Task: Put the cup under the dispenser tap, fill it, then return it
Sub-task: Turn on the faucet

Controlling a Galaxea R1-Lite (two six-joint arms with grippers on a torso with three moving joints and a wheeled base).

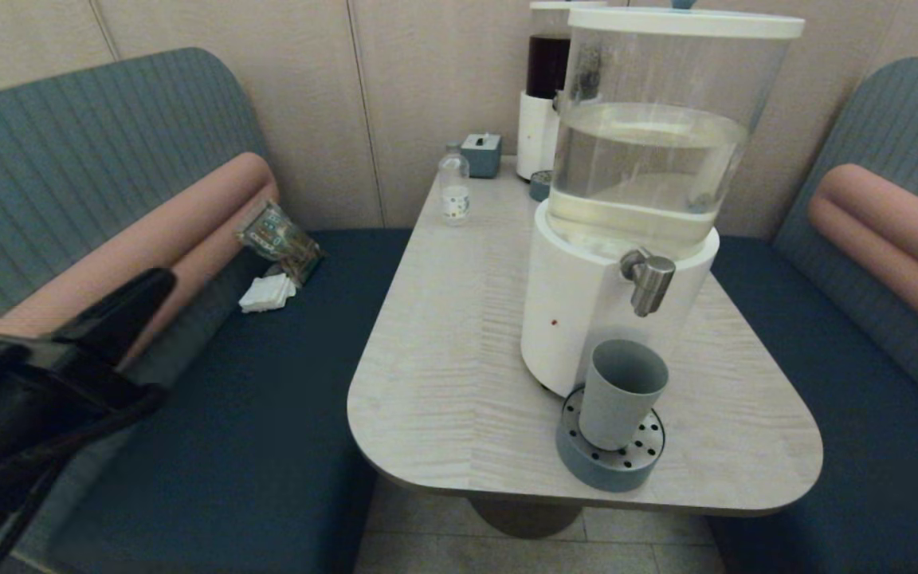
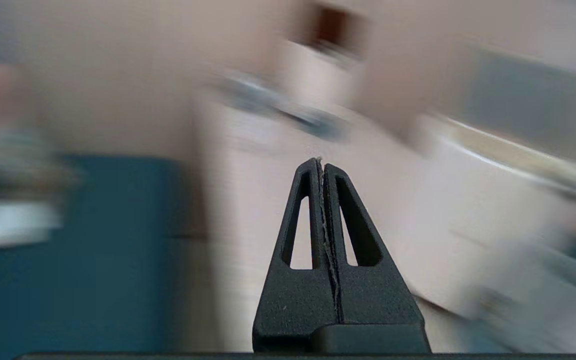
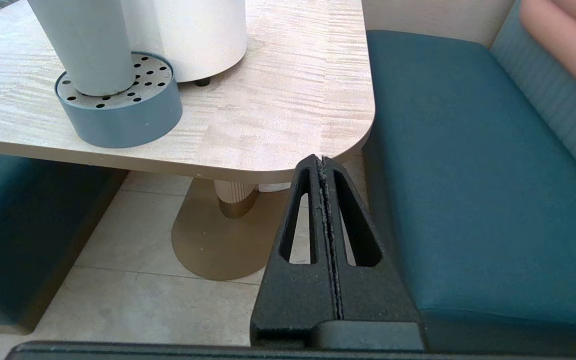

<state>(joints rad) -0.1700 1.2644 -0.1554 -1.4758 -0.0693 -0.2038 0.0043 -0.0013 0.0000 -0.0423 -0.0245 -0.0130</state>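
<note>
The big dispenser [image 1: 634,207] is our landmark, standing on the pale wood-grain worktop [image 1: 443,351] with its clear tank roughly half full, and everything reads off it. The booth wraps around it: teal bench seats and ribbed backs with pink bolsters to both sides, beige wall panels behind, tiled floor beneath. Behind the dispenser stands a narrower one holding dark liquid [image 1: 545,88], with a small grey box [image 1: 481,155] and a clear bottle [image 1: 453,190] out to its left by the wall. On the left bench there's a packet [image 1: 280,239] and some white napkins [image 1: 267,293]. Now the business end: at the foot of the dispenser's white base sits the round tray [image 1: 610,466], and the cup [image 1: 622,395] stands upright on its perforated top, below the tap [image 1: 649,279], which juts from the base rim. From the head view the cup's mouth looks slightly left of the nozzle, though that may be the angle. The left tool [image 2: 322,165] is out over the left bench, well clear of the dispenser, fingers pressed together and holding nothing. The right tool [image 3: 323,162] hangs low off the worktop's near right corner, likewise clenched and empty. My read: the cup is placed, so filling looks next. Do it well by checking the cup is square under the nozzle, working the tap gently without nudging the cup, and stopping short of the brim.
</note>
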